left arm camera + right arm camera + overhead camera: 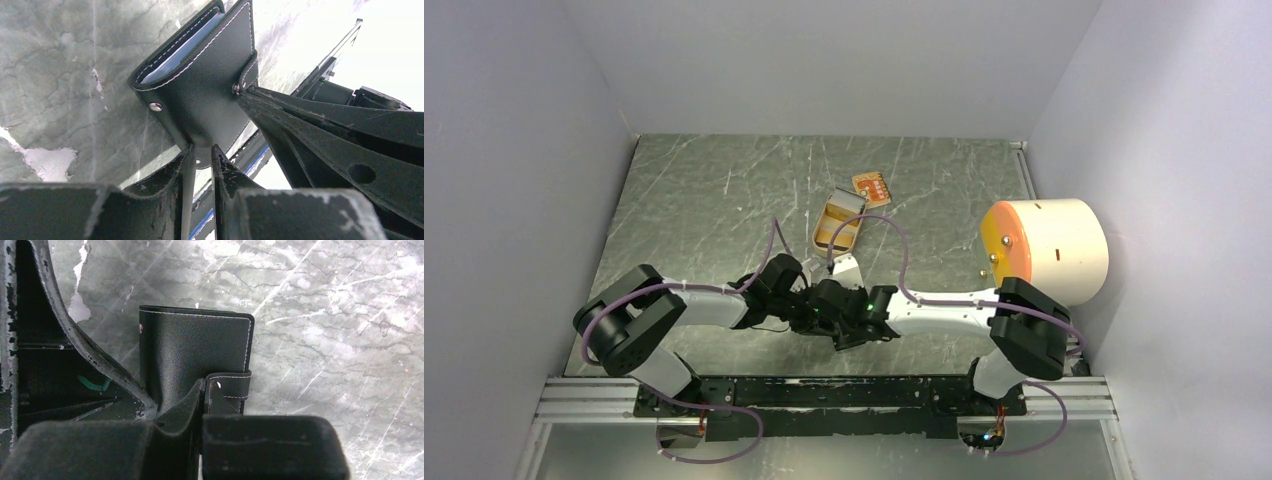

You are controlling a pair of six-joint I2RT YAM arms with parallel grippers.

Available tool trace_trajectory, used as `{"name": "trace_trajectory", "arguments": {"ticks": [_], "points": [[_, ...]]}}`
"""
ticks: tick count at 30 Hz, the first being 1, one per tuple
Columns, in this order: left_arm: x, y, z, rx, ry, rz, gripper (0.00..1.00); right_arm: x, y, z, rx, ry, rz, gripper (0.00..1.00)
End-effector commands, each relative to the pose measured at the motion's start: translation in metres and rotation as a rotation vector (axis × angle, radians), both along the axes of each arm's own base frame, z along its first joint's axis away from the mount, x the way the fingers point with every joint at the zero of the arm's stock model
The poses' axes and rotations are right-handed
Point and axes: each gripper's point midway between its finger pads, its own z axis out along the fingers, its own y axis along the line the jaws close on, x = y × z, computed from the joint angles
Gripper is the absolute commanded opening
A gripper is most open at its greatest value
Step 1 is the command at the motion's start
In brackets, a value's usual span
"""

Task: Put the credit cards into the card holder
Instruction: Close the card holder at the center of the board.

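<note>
Grips card holder [200,85] doubly: left hand [201,154] pinching lower edge, right hand [206,389] clenched on snap tab [234,385]; tan-orange card [871,186] farther out.

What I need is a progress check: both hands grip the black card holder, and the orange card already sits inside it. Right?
Not quite. The left hand and the right hand do both grip the black card holder, but the orange card is not inside it: the top view shows it lying on the table by the tan tin.
</note>
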Motion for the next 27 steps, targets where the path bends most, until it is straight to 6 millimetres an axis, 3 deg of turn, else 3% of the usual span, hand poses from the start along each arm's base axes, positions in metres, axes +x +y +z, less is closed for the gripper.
{"name": "trace_trajectory", "arguments": {"ticks": [1, 9, 13, 16, 20, 22, 25, 27], "points": [[0.004, -0.007, 0.002, -0.011, -0.017, -0.005, 0.24, -0.017, -0.006, -0.032, -0.004, 0.089, -0.01, 0.0], [0.003, -0.007, -0.001, -0.01, -0.009, -0.005, 0.24, -0.032, -0.015, -0.053, 0.007, 0.147, -0.02, 0.0], [0.007, -0.006, 0.003, 0.005, -0.023, 0.009, 0.23, -0.027, -0.013, -0.043, 0.01, 0.122, -0.017, 0.0], [0.015, -0.003, 0.014, 0.036, -0.057, 0.038, 0.23, -0.012, 0.001, -0.017, 0.027, 0.063, 0.004, 0.05], [0.034, 0.009, 0.046, 0.096, -0.151, 0.113, 0.25, 0.013, 0.018, 0.034, 0.067, -0.039, 0.007, 0.31], [0.044, 0.016, 0.074, 0.112, -0.22, 0.161, 0.3, 0.025, 0.025, 0.066, 0.131, -0.09, 0.0, 0.4], [0.056, 0.033, 0.122, 0.117, -0.333, 0.244, 0.46, 0.038, 0.026, 0.109, 0.224, -0.161, -0.014, 0.55], [0.062, 0.048, 0.156, 0.122, -0.409, 0.304, 0.62, 0.042, 0.025, 0.138, 0.281, -0.214, -0.023, 0.62]]}}
